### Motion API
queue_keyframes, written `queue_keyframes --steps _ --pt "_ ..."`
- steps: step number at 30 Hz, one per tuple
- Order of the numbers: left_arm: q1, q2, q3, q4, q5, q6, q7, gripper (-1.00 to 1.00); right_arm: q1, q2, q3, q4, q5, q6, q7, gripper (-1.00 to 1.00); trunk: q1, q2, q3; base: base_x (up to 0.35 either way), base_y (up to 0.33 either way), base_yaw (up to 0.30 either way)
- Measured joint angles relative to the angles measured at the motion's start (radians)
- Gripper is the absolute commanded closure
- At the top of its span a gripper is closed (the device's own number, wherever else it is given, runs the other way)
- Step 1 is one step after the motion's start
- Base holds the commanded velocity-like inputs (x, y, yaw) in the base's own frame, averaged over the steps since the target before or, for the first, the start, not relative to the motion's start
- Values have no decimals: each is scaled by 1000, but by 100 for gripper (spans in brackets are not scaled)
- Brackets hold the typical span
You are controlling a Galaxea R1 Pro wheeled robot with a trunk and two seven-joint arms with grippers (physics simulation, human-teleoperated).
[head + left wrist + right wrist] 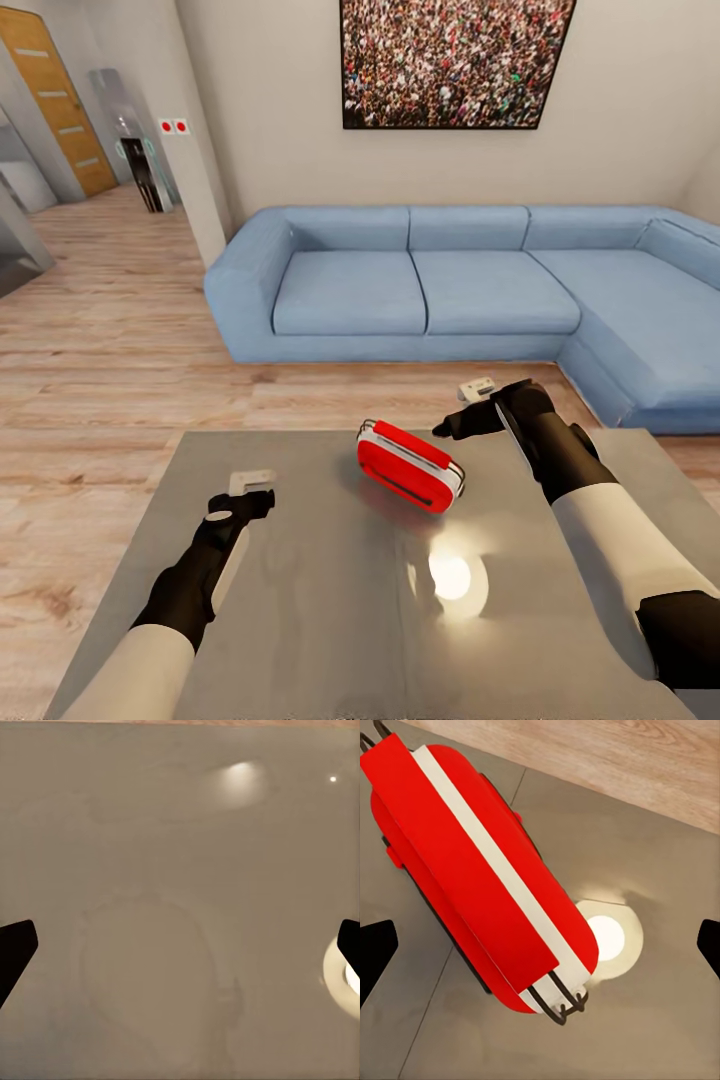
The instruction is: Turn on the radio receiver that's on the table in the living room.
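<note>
The radio receiver (pixel 410 466) is seen lying on the desk (pixel 300 620), near the far edge and a little toward its right side, set at a slant to the edges. The desk has been reached, so the approach can be judged done; the switching-on is judged not yet done, since nothing is touching the radio.

The right gripper (pixel 470 405) is held above the far edge, just beside the radio's far right end, with its jaws spread apart; in the right wrist view the red body (pixel 472 870) is seen below and between the dark fingertips (pixel 375 949). The left gripper (pixel 243 497) is held over bare desk near the left edge, well apart from the radio, jaws likewise spread.

A blue sofa (pixel 420 290) stands beyond the desk on the wood floor (pixel 110 330), under a crowd picture (pixel 455 60). Nothing is seen lying between the right gripper and the radio; only lamp glare (pixel 452 577) is reflected on the glossy top.
</note>
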Motion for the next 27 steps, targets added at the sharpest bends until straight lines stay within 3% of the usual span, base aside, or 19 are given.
queue_keyframes --steps 27 --pt "0 0 0 -4 0 1 0 -100 0 0 0 0 0 0 0 -100 0 0 -43 0 0 0"
